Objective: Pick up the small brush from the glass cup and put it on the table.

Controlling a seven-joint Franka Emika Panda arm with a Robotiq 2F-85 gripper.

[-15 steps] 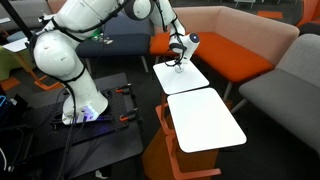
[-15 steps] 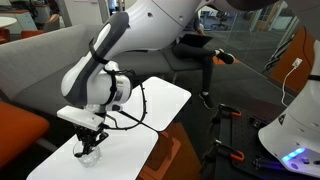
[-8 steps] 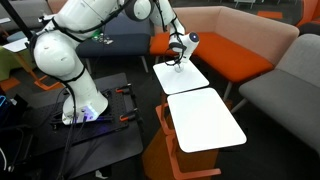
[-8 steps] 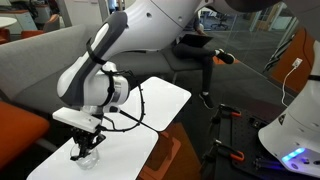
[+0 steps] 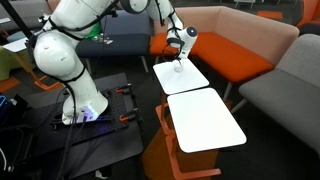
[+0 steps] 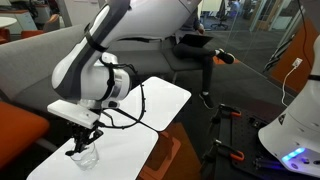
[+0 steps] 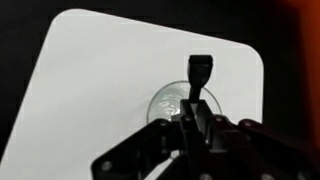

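Note:
The glass cup (image 6: 87,156) stands on the small white table (image 6: 128,152), near its end. My gripper (image 6: 83,141) hangs just above the cup's rim. In the wrist view the gripper (image 7: 193,117) is shut on the small brush (image 7: 199,74), a thin dark stick that juts out past the fingertips over the cup (image 7: 168,101). The white table (image 7: 100,80) fills the background there. In an exterior view the gripper (image 5: 178,60) sits over the cup (image 5: 178,69) on the farther table (image 5: 196,79). The brush's lower end is too small to make out.
A second white tabletop (image 5: 205,120) adjoins the cup's table; it also shows in an exterior view (image 6: 166,100). Orange sofas (image 5: 235,50) and a grey sofa (image 5: 290,90) ring the tables. The robot base (image 5: 80,105) stands on the dark table.
The gripper has risen from around the cup to just above its rim, with the brush in its fingers. The cup has stayed in place.

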